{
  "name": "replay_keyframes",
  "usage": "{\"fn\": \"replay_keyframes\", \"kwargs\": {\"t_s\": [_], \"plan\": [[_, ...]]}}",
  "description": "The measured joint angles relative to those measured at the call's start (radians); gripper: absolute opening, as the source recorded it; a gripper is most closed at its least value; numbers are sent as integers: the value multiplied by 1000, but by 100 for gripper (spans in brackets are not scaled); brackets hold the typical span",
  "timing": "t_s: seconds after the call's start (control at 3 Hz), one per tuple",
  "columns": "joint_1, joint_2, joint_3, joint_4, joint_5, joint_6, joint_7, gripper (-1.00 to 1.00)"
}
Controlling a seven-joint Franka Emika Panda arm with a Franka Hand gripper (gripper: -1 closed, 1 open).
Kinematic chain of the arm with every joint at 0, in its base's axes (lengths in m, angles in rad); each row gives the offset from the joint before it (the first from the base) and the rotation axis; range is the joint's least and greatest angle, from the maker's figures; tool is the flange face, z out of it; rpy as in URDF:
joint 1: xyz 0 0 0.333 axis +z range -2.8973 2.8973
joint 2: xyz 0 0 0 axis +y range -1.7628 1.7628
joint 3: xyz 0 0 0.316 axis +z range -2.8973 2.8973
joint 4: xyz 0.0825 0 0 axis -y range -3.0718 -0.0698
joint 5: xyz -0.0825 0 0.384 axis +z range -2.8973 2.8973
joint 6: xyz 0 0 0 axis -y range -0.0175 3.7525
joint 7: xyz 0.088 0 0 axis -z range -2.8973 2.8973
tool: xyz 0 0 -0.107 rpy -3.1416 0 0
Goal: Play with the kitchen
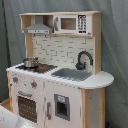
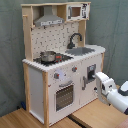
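Note:
The kitchen [image 1: 55,85] [image 2: 60,75] is a toy of white panels and light wood, and it shows in both exterior views. A small metal pot [image 1: 31,62] [image 2: 48,56] sits on the red-ringed hob. The black faucet [image 1: 83,59] [image 2: 75,39] arches over the grey sink [image 1: 74,74] [image 2: 82,50]. The windowed oven door [image 1: 27,107] [image 2: 64,95] is closed. In the second exterior view my gripper [image 2: 98,81] hovers well out in front of the kitchen. In the first exterior view only a white part of my arm [image 1: 10,119] shows, at the bottom left corner.
A grey-green curtain [image 2: 115,35] hangs behind the kitchen. The kitchen stands on light wooden boards [image 2: 30,119]. A hood [image 1: 39,29] and a toy microwave [image 1: 70,23] fill the top shelf. My white arm [image 2: 120,97] enters from the second exterior view's right.

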Motion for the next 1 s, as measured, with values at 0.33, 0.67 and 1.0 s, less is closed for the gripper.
{"fn": "replay_keyframes", "kwargs": {"t_s": [0.33, 0.67, 1.0], "plan": [[-7, 0, -81, 36, 0, -51, -24, 100], [0, 0, -141, 97, 1, -101, -63, 100], [-7, 0, -211, 171, 1, -135, -83, 100]]}}
